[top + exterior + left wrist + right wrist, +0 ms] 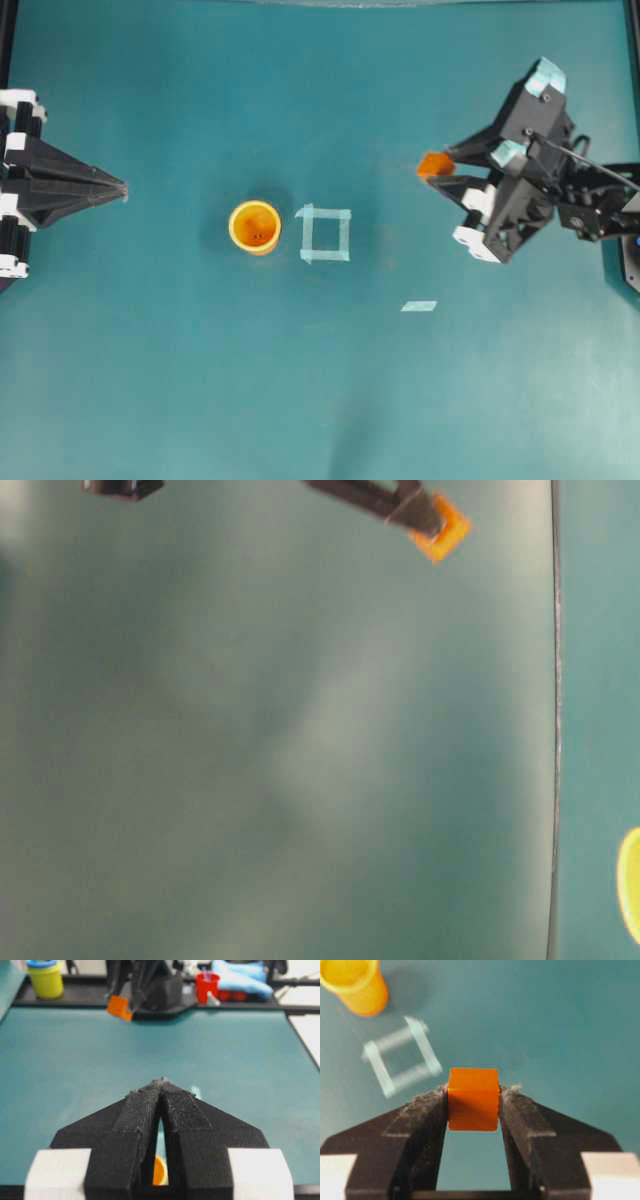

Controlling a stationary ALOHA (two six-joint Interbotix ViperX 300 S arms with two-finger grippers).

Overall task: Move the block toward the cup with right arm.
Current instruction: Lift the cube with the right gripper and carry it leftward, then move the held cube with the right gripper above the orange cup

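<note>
Block (473, 1100) is clamped at the tips of the right gripper (473, 1105), off the mat, well apart from the cup (254, 225). Risk: the shallow tip grip may slip in transit. Left gripper (161, 1105) is closed, empty.

Tape square (325, 233) between cup (254, 226), block (434, 164)

Small orange block (473, 1099) sits pinched between the right gripper's (473, 1105) fingertips, apparently off the table; yellow-orange cup (254, 226) stands upright, well apart.

Tape square (325, 233), perhaps tape strip (419, 306)
</note>
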